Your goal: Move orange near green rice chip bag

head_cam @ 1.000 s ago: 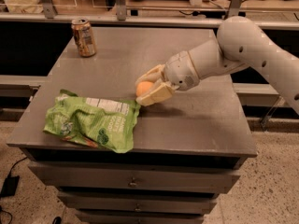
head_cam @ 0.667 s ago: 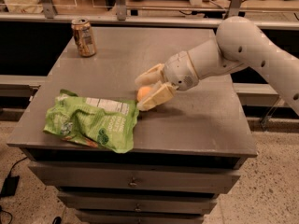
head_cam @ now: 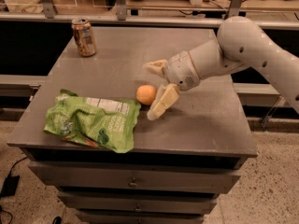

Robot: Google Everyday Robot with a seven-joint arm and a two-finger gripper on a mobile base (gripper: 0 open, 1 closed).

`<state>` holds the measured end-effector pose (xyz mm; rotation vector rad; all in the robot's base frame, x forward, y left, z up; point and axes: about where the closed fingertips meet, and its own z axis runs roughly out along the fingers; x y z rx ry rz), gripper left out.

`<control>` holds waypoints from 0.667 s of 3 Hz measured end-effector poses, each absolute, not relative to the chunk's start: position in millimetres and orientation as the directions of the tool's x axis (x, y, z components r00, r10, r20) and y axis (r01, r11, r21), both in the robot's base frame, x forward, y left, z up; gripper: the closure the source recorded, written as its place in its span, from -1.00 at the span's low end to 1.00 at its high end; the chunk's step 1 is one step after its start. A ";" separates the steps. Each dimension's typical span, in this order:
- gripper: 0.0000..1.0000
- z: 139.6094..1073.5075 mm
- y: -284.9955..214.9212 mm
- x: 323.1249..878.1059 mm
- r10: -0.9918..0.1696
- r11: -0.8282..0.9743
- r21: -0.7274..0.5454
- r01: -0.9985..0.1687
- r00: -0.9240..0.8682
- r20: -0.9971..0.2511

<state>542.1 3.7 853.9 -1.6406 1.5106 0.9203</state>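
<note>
The orange (head_cam: 146, 94) sits on the grey cabinet top (head_cam: 205, 120), just right of the green rice chip bag (head_cam: 93, 120), which lies crumpled at the front left with its white label panel up. My gripper (head_cam: 150, 90) is open, with the orange between its two cream fingers: one finger (head_cam: 155, 66) is behind the fruit and one (head_cam: 162, 101) is in front and to its right. Neither finger clearly presses on the orange. The white arm reaches in from the right.
A brown-gold drink can (head_cam: 84, 36) stands upright at the back left corner of the top. Drawers (head_cam: 135, 183) run below the front edge. A railing and a floor with cables lie behind and to the left.
The fingers have spread apart and let go of the orange, which now rests on the top beside the bag. The gripper has stayed almost in place.
</note>
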 end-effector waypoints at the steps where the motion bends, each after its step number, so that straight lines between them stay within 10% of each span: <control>1: -1.00 855.6 -10.3 540.8 -0.504 -0.037 -0.063 -0.997 0.073 -0.860; 2: -1.00 874.3 -47.1 534.3 -0.496 0.036 -0.115 -0.993 0.082 -0.864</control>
